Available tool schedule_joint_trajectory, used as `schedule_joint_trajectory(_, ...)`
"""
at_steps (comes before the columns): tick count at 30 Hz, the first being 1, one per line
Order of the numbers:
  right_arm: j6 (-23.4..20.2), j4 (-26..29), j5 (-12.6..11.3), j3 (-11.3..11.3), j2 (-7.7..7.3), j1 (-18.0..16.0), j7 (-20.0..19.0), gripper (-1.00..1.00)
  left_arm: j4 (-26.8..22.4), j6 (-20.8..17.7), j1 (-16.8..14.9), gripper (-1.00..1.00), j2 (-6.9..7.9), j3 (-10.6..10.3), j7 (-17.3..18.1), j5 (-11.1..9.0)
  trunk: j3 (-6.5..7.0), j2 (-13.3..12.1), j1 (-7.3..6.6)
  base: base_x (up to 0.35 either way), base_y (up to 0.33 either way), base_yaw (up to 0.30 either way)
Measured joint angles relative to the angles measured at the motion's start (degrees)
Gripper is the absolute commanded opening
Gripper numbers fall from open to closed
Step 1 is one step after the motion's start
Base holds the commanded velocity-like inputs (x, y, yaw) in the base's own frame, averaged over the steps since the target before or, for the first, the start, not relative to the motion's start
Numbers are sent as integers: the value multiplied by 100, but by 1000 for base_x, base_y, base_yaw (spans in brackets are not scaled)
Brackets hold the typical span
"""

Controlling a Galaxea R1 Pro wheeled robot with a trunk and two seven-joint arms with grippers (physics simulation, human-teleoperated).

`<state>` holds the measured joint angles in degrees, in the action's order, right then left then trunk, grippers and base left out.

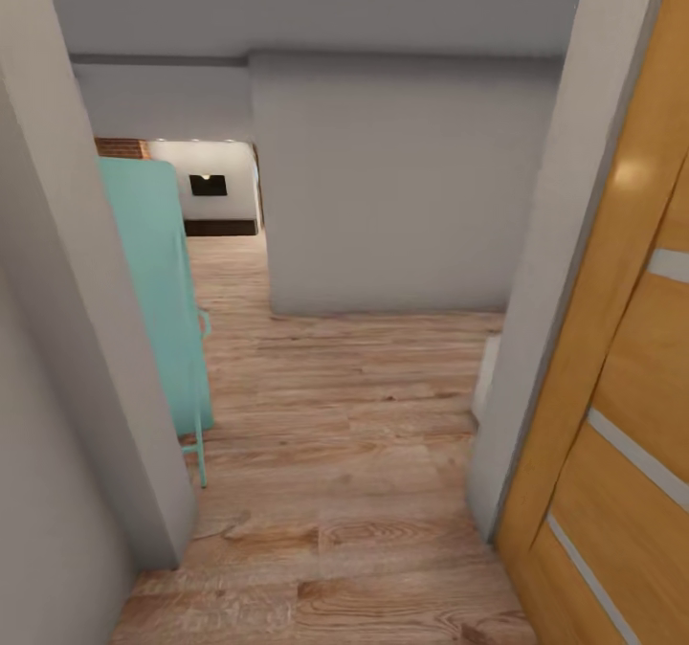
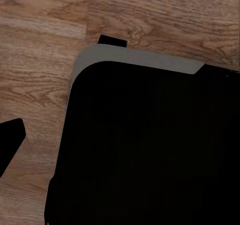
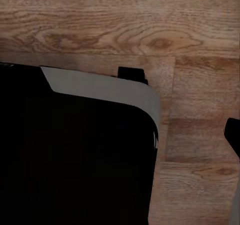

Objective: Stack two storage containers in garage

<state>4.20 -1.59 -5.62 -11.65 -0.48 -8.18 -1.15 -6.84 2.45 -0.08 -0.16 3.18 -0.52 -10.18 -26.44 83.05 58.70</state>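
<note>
Living room (image 1: 215, 190) lies at eleven o'clock past the doorway. Wooden door (image 1: 622, 387) at three o'clock could catch the base. Fingers' state: cannot tell.

Doorway view ahead of me: hallway, non-task items only.

A light wood plank floor (image 1: 354, 454) runs ahead of me toward a grey wall block (image 1: 392, 186). On my left, a teal panel on thin teal legs (image 1: 158, 291) stands against the grey door jamb (image 1: 67, 320). On my right, an orange-brown wooden door (image 1: 622, 387) with pale horizontal strips stands beside the opposite jamb. Through the far opening I see a strip of red brick (image 1: 122, 148), a small black screen (image 1: 208, 185) on a white wall, and a low dark cabinet (image 1: 221, 228) beneath it.
</note>
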Motion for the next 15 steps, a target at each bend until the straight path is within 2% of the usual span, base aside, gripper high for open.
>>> schedule_joint_trajectory(15,1,0,9,0,4,4,4,100,0,-1,0,100,0,-4,0,0,0,0,0,323,103,0)
